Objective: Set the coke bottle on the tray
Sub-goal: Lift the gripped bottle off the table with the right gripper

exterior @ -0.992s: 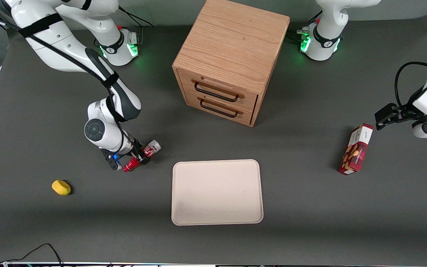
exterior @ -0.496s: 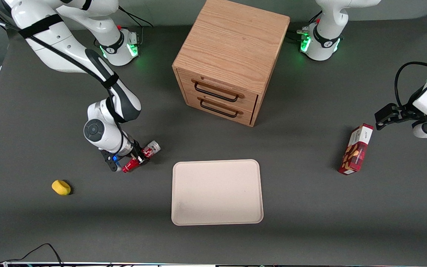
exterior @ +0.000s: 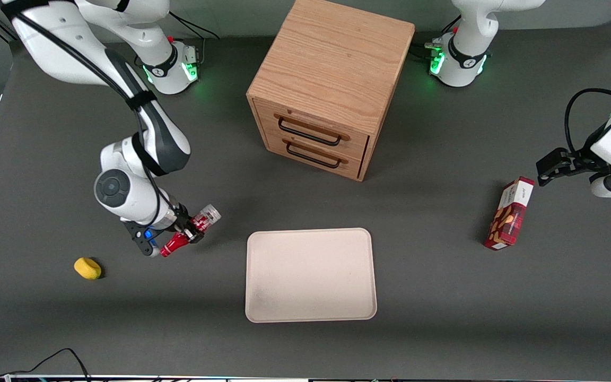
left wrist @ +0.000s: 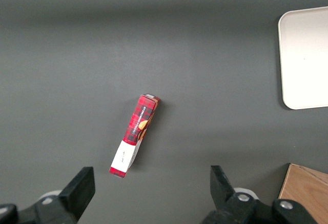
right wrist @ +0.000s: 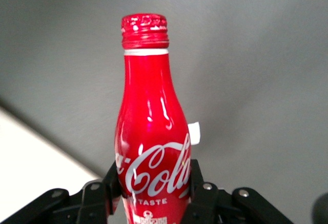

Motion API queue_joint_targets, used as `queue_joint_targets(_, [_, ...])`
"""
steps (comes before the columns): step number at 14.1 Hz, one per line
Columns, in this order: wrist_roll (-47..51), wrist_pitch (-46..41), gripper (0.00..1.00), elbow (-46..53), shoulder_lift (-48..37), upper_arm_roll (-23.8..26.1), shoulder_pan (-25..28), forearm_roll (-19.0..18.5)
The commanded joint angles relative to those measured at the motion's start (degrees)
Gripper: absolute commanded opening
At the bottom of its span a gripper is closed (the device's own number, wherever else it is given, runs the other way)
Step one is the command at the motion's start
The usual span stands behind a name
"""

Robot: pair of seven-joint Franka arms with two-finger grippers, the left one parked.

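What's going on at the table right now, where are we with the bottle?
The right arm's gripper is shut on the coke bottle, clamped around its body, with the bottle lying roughly level in the grasp and no longer resting on the table. It is beside the tray, toward the working arm's end, not yet over it. The tray has nothing on it. A wooden drawer cabinet, a yellow object and a red snack box sit untouched.
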Motion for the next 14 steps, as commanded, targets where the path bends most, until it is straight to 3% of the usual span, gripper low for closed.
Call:
queue_joint_targets(1, [-3.8, -7.46, 0.19, 7.02, -1.79, 1.56, 0.53, -0.71])
queue_joint_targets(3, [-8.45, -9.84, 0.19, 11.07, -2.14, 2.53, 0.61, -1.75])
queue_joint_targets(6, [-19.34, -15.99, 0.19, 18.01, -1.18, 4.99, 1.66, -9.04])
queue_joint_targets(9, [-26.74, -16.09, 0.19, 21.17, 0.74, 5.35, 2.98, -8.89])
queue_joint_targets(14, [-32.79, -16.27, 0.19, 34.7, 13.65, 5.44, 7.99, -9.23])
